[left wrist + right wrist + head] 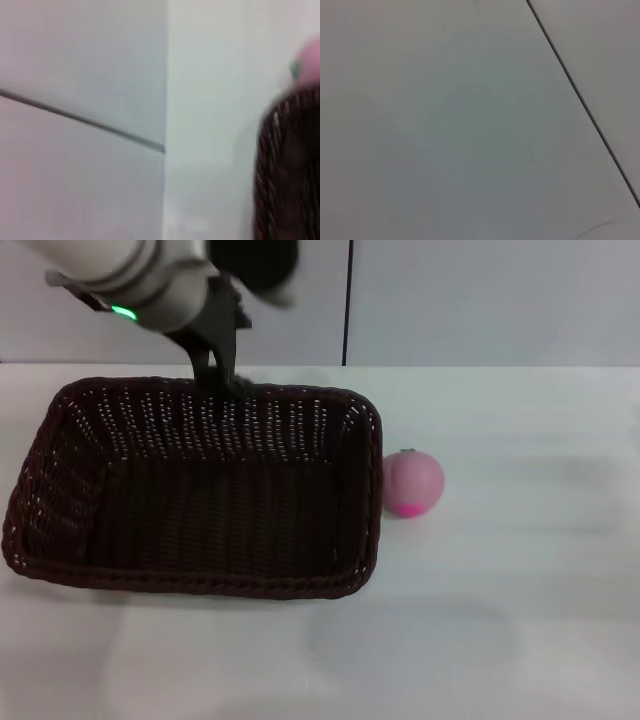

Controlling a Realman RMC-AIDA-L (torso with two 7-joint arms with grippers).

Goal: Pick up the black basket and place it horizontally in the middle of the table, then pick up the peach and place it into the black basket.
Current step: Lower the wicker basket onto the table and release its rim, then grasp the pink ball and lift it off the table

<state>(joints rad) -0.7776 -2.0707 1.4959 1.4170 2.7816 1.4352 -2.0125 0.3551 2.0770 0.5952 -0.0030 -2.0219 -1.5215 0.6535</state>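
The black basket (200, 490) lies flat on the white table (520, 620), long side across, left of the middle. My left gripper (218, 375) comes down from the upper left. Its dark fingers (228, 355) are open just above the basket's far rim. The basket's empty inside faces up. The pink peach (413, 483) sits on the table just right of the basket, close to its right rim. The left wrist view shows a blurred piece of the basket (290, 170) and a bit of the peach (310, 60). My right gripper is out of view.
A grey wall with a dark vertical seam (347, 300) stands behind the table. The table's white surface extends to the right of the peach and in front of the basket. The right wrist view shows only a plain grey surface with a dark line (580, 95).
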